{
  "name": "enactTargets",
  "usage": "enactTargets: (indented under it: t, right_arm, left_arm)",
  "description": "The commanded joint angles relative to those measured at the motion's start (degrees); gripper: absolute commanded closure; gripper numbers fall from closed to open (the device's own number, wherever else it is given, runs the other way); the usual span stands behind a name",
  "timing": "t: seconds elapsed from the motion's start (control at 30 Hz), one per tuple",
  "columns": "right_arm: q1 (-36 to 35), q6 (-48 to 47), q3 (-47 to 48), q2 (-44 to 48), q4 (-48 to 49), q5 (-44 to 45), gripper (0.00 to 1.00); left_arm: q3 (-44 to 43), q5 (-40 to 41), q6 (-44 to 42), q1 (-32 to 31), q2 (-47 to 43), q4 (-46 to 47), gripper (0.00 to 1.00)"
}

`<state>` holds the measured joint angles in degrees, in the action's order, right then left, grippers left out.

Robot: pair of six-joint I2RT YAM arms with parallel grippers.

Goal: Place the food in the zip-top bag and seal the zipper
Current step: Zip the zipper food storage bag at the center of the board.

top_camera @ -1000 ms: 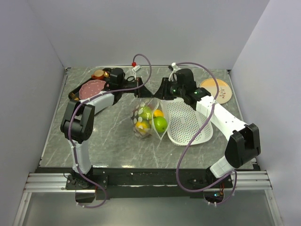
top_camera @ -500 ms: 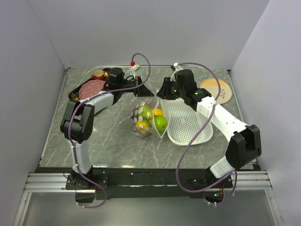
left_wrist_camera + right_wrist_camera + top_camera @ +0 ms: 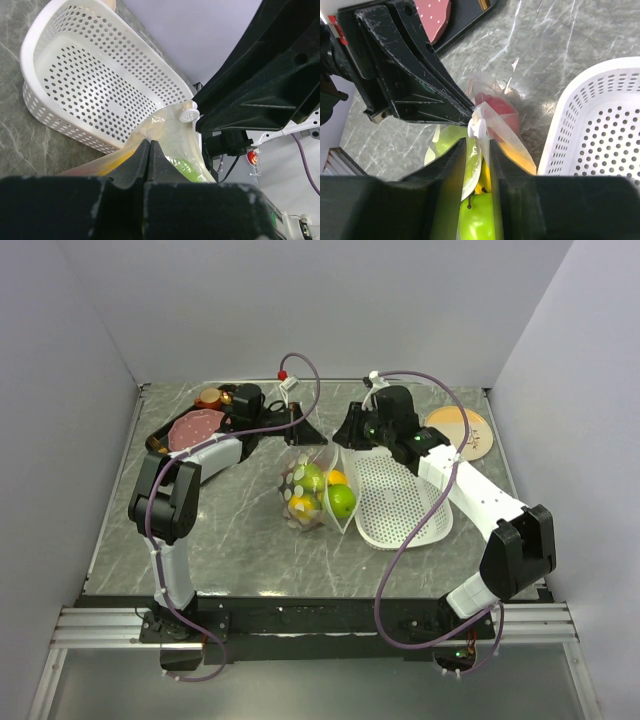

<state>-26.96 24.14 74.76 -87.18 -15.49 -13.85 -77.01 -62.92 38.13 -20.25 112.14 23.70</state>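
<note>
The zip-top bag (image 3: 312, 496), clear with white dots, stands upright in mid-table. The food shows through it: green apples (image 3: 341, 502), an orange (image 3: 337, 480) and a red apple (image 3: 498, 108). My left gripper (image 3: 317, 437) is shut on the bag's top corner (image 3: 148, 135). My right gripper (image 3: 479, 143) straddles the bag's mouth edge from the other side. Its jaws stand a narrow gap apart with the film hanging between them. The zipper's white slider (image 3: 478, 127) sits just past those fingertips, close to the left gripper's tip. In the left wrist view the slider (image 3: 189, 112) shows beside the black right gripper.
A white perforated basket (image 3: 402, 502) lies right against the bag's right side. A tan plate (image 3: 462, 430) sits at the back right. A black tray (image 3: 160, 437) with a pink speckled plate (image 3: 195, 424) and a brown piece (image 3: 210, 397) is at the back left.
Almost nothing has moved. The right wrist has shifted very slightly at the bag's mouth. The left arm and the bag stay where they were.
</note>
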Motion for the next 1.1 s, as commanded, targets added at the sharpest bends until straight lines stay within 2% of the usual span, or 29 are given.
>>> enactTargets:
  t: [0.0,0.07,0.13,0.43,0.97,1.07]
  right_arm:
    - [0.07,-0.76,3.02,1.31,1.69,1.19,0.74]
    - [0.07,-0.68,2.76,1.13,2.56,1.19,0.80]
    - [0.07,-0.68,2.76,0.78,2.91,1.10,0.80]
    - [-0.11,-1.20,5.13,-1.32,1.51,0.05,0.69]
    - [-1.52,-3.31,6.27,-2.65,-1.38,4.61,0.68]
    - [-1.52,-3.75,6.72,-2.65,-2.62,6.63,0.65]
  left_arm:
    - [-0.33,0.78,-1.30,-0.40,-2.19,0.47,0.99]
    - [-0.59,0.78,-1.65,-0.40,-2.27,-0.41,0.99]
    - [-0.68,1.13,-2.09,-0.40,-2.36,-0.76,0.99]
    - [-0.51,1.65,-1.92,-0.58,-2.54,-0.85,0.99]
    - [-1.21,1.30,-1.21,-0.67,-2.36,-0.41,0.99]
    - [-0.68,1.22,-0.78,-0.67,-2.63,0.29,0.99]
